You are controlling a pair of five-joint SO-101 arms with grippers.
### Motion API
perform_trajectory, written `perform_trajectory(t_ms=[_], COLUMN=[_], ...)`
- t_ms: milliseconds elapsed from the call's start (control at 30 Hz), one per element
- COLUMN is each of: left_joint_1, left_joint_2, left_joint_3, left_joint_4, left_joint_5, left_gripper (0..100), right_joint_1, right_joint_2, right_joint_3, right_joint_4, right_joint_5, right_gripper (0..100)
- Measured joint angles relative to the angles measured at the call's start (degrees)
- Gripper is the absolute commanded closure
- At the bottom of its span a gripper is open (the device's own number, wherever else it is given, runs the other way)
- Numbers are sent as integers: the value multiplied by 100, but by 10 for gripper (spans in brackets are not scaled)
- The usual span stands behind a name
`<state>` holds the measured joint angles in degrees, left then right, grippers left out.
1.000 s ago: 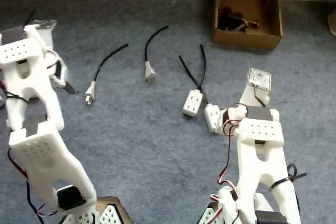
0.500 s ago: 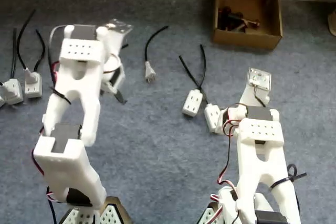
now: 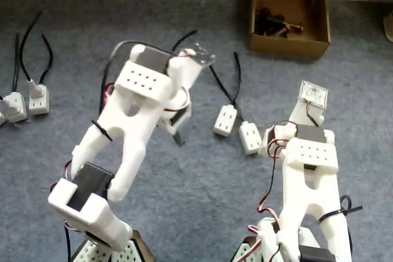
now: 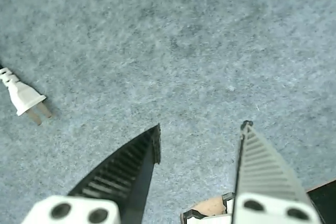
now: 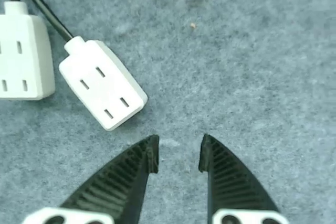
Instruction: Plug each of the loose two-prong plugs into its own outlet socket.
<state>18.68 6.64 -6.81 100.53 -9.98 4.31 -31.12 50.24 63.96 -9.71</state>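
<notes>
A loose white two-prong plug point(image 4: 23, 97) lies on the grey carpet, off to one side of my left gripper point(image 4: 200, 128), which hangs open and empty above bare carpet. In the high view the left arm point(image 3: 141, 99) reaches across the middle and its dark fingers point(image 3: 178, 132) point down just left of two white outlet sockets point(image 3: 225, 119) point(image 3: 250, 137). My right gripper point(image 5: 178, 139) hovers open with a narrow gap and holds nothing. It sits close beside the nearer socket point(image 5: 102, 82), with the second socket point(image 5: 23, 56) farther off. The right arm point(image 3: 310, 151) stands right of the sockets.
A cardboard box point(image 3: 288, 16) with dark parts inside stands at the back right. Two more white sockets with black cords point(image 3: 24, 102) lie at the far left. A black cord point(image 3: 184, 36) curves out from behind the left arm.
The left arm has swung from the far left to the middle, covering the two loose plugs in the high view. The right arm has shifted slightly to the right.
</notes>
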Motion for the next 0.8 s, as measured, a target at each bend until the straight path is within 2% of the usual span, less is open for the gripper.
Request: perform_trajectory(t_ms=[167,467,800], left_joint_1=[484,1574,1899], left_joint_2=[-9,-9,316], left_joint_3=[0,0,-158], left_joint_4=[-79,-941,-1609], left_joint_5=[0,193,642], left_gripper=[773,772,773], right_joint_1=[299,738,1073], right_joint_2=[0,0,0], right_joint_3=[0,0,220], right_joint_4=[0,0,0], right_joint_5=[0,0,79], right_gripper=[863,863,863])
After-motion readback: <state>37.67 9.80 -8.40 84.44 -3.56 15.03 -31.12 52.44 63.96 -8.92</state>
